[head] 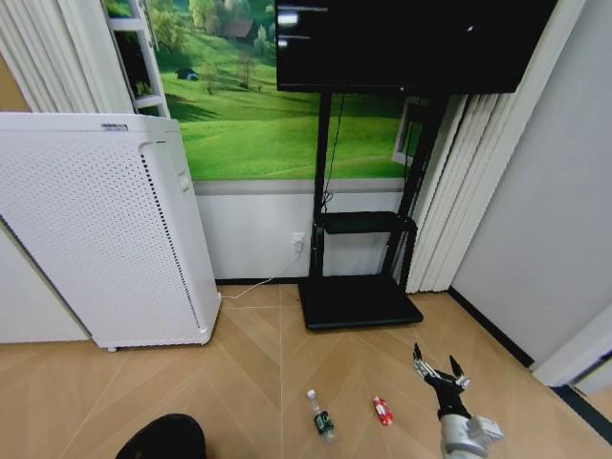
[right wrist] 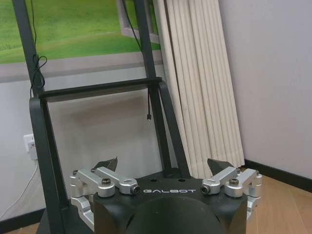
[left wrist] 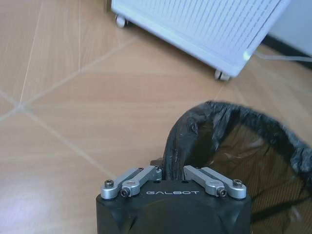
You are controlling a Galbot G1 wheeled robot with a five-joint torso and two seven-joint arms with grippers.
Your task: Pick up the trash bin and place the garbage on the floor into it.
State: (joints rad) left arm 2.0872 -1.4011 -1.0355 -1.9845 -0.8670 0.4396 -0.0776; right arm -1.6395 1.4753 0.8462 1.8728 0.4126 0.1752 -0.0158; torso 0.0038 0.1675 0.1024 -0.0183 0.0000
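Note:
The trash bin point(head: 163, 438), round and black with a liner bag, shows at the near left of the head view. In the left wrist view my left gripper point(left wrist: 169, 168) is shut on the near rim of the trash bin point(left wrist: 234, 111), whose bag hangs open. Two pieces of garbage lie on the parquet floor point(head: 249, 373): a clear bottle with a green label point(head: 320, 419) and, to its right, a red-and-white packet point(head: 382, 411). My right gripper point(head: 440, 368) hovers open right of the packet with nothing in it; its wrist view shows the right gripper point(right wrist: 163, 165) facing the wall.
A tall white perforated appliance point(head: 105, 229) on castors stands to the left, and its corner point(left wrist: 229, 53) is close beyond the bin. A black TV stand point(head: 359, 301) sits against the back wall, with curtains point(head: 459, 191) and a grey wall to the right.

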